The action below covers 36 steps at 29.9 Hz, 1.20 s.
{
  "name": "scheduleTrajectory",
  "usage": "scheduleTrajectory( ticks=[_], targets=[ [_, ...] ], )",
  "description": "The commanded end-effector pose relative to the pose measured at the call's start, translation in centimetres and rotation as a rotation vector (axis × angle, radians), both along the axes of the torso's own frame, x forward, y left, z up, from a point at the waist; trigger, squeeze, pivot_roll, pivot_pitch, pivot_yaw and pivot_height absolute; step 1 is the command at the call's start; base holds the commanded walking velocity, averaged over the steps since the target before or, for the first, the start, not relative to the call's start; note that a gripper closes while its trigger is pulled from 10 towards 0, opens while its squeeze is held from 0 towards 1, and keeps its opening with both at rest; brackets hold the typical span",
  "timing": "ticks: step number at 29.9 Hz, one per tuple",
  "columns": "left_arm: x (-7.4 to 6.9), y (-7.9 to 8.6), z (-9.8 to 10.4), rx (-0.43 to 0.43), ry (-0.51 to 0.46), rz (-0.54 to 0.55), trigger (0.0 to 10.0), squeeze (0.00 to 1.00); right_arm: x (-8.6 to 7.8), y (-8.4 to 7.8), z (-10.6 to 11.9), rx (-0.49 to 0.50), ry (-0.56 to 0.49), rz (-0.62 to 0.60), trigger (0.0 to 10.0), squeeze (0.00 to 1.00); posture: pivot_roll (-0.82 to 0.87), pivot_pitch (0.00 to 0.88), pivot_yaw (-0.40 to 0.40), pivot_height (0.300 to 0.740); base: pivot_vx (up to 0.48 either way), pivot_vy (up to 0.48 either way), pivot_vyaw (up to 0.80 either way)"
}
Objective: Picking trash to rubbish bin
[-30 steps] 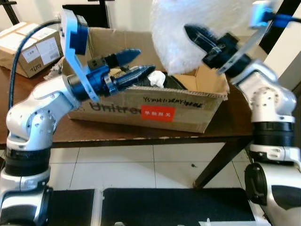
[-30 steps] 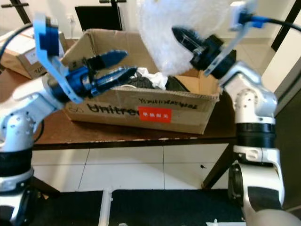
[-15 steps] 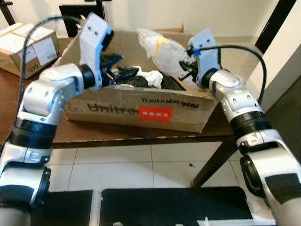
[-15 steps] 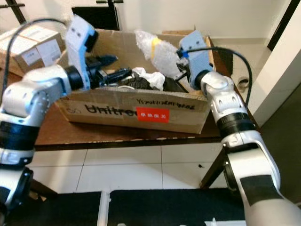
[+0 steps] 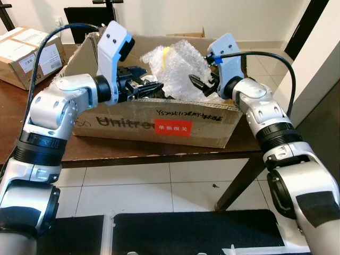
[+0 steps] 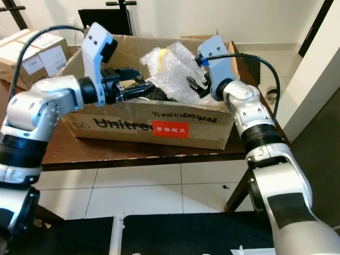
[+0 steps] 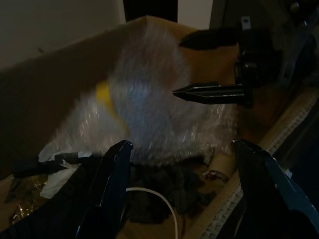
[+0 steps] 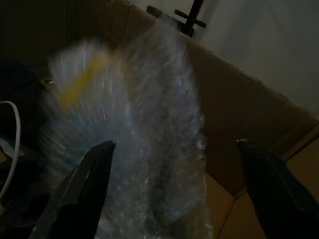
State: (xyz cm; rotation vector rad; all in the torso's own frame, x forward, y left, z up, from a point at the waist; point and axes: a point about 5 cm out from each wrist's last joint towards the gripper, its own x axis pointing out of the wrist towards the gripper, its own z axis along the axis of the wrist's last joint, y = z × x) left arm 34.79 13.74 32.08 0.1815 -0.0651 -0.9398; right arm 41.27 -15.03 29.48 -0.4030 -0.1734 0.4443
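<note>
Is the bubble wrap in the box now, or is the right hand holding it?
In the box. The bubble wrap rests on the contents of the cardboard box; the right hand is open, fingers spread beside it.

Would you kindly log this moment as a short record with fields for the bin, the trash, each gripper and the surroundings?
bin: open cardboard box on a brown table
trash: bubble wrap with a yellow strip, lying in the box on dark clutter
left gripper: open, inside the box beside the bubble wrap
right gripper: open, at the bubble wrap, not clamping it
surroundings: smaller taped carton on the table to the robot's left; white tiled floor
</note>
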Motion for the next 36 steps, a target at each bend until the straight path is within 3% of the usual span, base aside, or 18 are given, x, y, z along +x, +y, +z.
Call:
scheduleTrajectory(
  ticks=[1,2,8,10,12,13,14,15,16,17,18,19,20,24,26,27,29,36],
  targets=[
    [-0.1,-0.3,0.5,-0.020,-0.009,-0.027,10.0,0.00,0.1,-0.1,-0.7,0.003,0.029,-0.001,10.0,0.71,-0.04,0.090,0.025,0.740,0.000,0.000,0.00],
    [-0.1,-0.3,0.6,-0.026,-0.015,-0.030,10.0,0.00,0.1,0.0,-0.5,0.001,0.021,0.007,10.0,0.00,-0.04,0.090,0.025,0.740,0.000,0.000,0.00],
    [-0.2,0.0,2.2,-0.118,-0.062,-0.028,10.0,0.00,0.0,-0.3,1.9,0.162,-0.043,0.026,10.0,0.00,-0.04,0.093,0.024,0.740,0.000,0.000,0.00],
    [-0.4,0.2,3.3,-0.199,-0.077,-0.045,10.0,0.00,-0.2,-0.9,4.0,0.408,-0.054,0.081,10.0,0.00,-0.04,0.097,0.025,0.740,0.000,0.000,0.00],
    [-1.2,0.5,3.8,-0.249,-0.082,-0.124,10.0,0.00,-1.0,-1.3,6.2,0.662,-0.041,0.273,10.0,0.00,-0.04,0.097,0.025,0.740,0.000,0.000,0.00],
    [-1.2,0.5,3.8,-0.249,-0.082,-0.124,10.0,0.00,-1.0,-1.3,6.2,0.662,-0.041,0.273,10.0,0.00,-0.04,0.097,0.025,0.740,0.000,0.000,0.00],
    [-2.6,0.3,3.5,-0.219,-0.098,-0.245,10.0,0.00,-2.1,-1.2,7.0,0.733,-0.030,0.455,10.0,0.00,-0.04,0.102,0.029,0.740,0.000,0.000,0.00],
    [-2.6,0.3,3.5,-0.219,-0.098,-0.245,10.0,0.00,-2.1,-1.2,7.0,0.733,-0.030,0.455,10.0,0.00,-0.04,0.102,0.029,0.740,0.000,0.000,0.00],
    [-4.0,0.0,2.6,-0.155,-0.097,-0.355,10.0,0.00,-3.2,-0.9,6.8,0.688,-0.025,0.584,10.0,0.00,-0.04,0.104,0.032,0.740,0.000,0.000,0.00],
    [-4.0,0.0,2.6,-0.155,-0.097,-0.355,10.0,0.00,-3.2,-0.9,6.8,0.688,-0.025,0.584,10.0,0.00,-0.04,0.104,0.032,0.740,0.000,0.000,0.00],
    [-5.5,-0.3,1.3,-0.104,-0.051,-0.467,10.0,0.00,-4.8,-0.4,5.8,0.622,0.010,0.736,10.0,0.00,-0.04,0.104,0.035,0.740,0.000,0.000,0.00],
    [-5.5,-0.3,1.3,-0.104,-0.051,-0.467,10.0,0.00,-4.8,-0.4,5.8,0.622,0.010,0.736,10.0,0.00,-0.04,0.104,0.035,0.740,0.000,0.000,0.00],
    [-6.7,-0.4,-0.3,-0.036,0.006,-0.541,10.0,0.00,-6.2,0.2,4.4,0.577,0.056,0.848,10.0,0.00,-0.04,0.105,0.036,0.740,0.000,0.000,0.00],
    [-8.6,-0.3,-4.0,0.104,0.144,-0.599,10.0,0.00,-8.4,0.9,1.0,0.585,0.167,0.950,10.0,0.00,-0.04,0.112,0.037,0.740,0.000,0.000,0.00],
    [-9.5,-0.2,-6.7,0.191,0.242,-0.586,10.0,0.00,-10.0,1.4,-2.0,0.585,0.267,0.984,10.0,0.00,-0.04,0.113,0.037,0.740,0.000,0.000,0.00],
    [-9.5,-0.2,-6.7,0.191,0.242,-0.586,10.0,0.00,-10.0,1.4,-2.0,0.585,0.267,0.984,10.0,0.00,-0.04,0.113,0.037,0.740,0.000,0.000,0.00],
    [-9.6,0.6,-10.7,0.280,0.389,-0.496,10.0,0.00,-11.7,1.6,-6.6,0.523,0.442,0.960,10.0,0.00,-0.04,0.124,0.034,0.740,0.000,0.000,0.00],
    [-8.3,1.9,-16.4,0.378,0.486,-0.241,10.0,0.00,-13.7,1.7,-10.9,0.495,0.609,0.918,10.0,0.00,-0.04,0.126,0.036,0.740,0.000,0.000,0.00]
  ],
)
